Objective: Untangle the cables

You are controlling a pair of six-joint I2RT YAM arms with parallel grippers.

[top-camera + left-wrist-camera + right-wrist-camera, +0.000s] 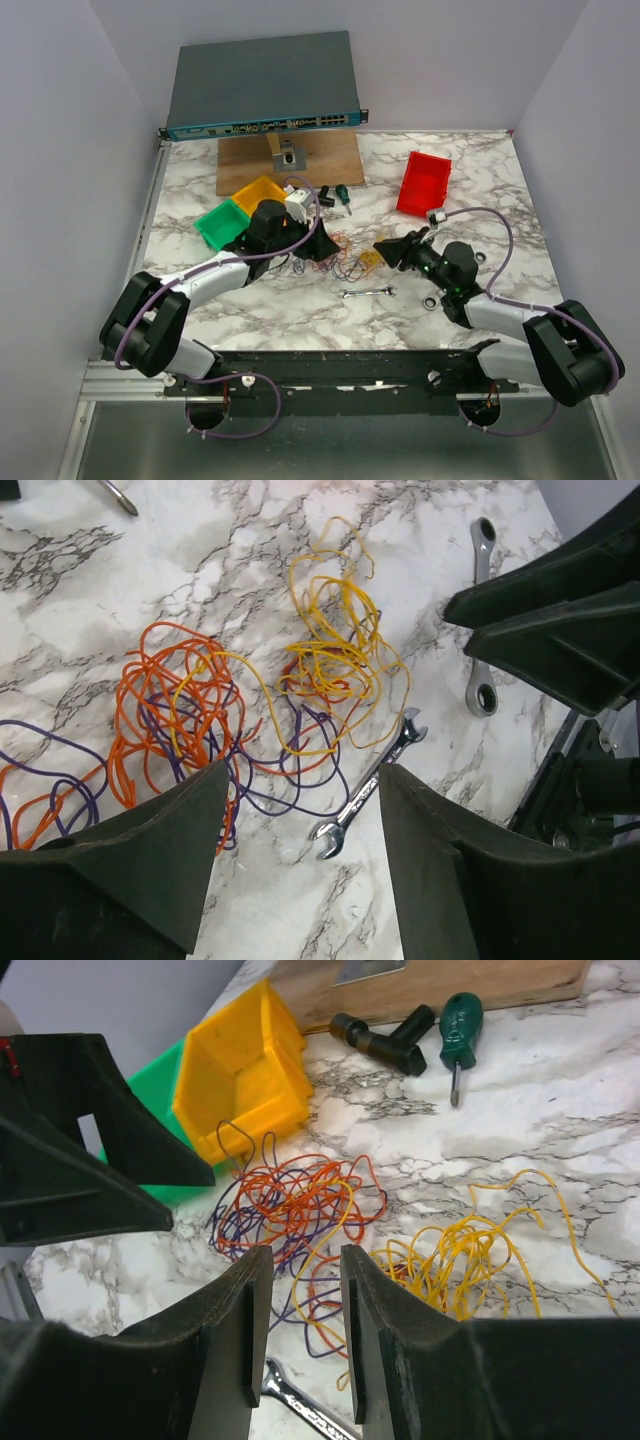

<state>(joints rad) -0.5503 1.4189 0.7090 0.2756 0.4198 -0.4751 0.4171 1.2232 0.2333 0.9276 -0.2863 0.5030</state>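
Marble table (470,300) bears cables (300,1195), wrenches (365,795), a screwdriver (460,1030), bins (240,1070) and a wooden board (250,160).

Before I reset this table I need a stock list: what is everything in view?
cables: one tangle, orange, yellow, purple, table centre
wrenches: two, silver, beside the tangle
bins: three, yellow and green left, red right
screwdriver: one, green handle, by the board
angled tool: one, black, beside the screwdriver
wooden board: one, brown, at the back
network switch: one, grey, behind the board
table: one, white marble, under everything
left claw: one, black, open at the tangle
right claw: one, black, open, facing the tangle
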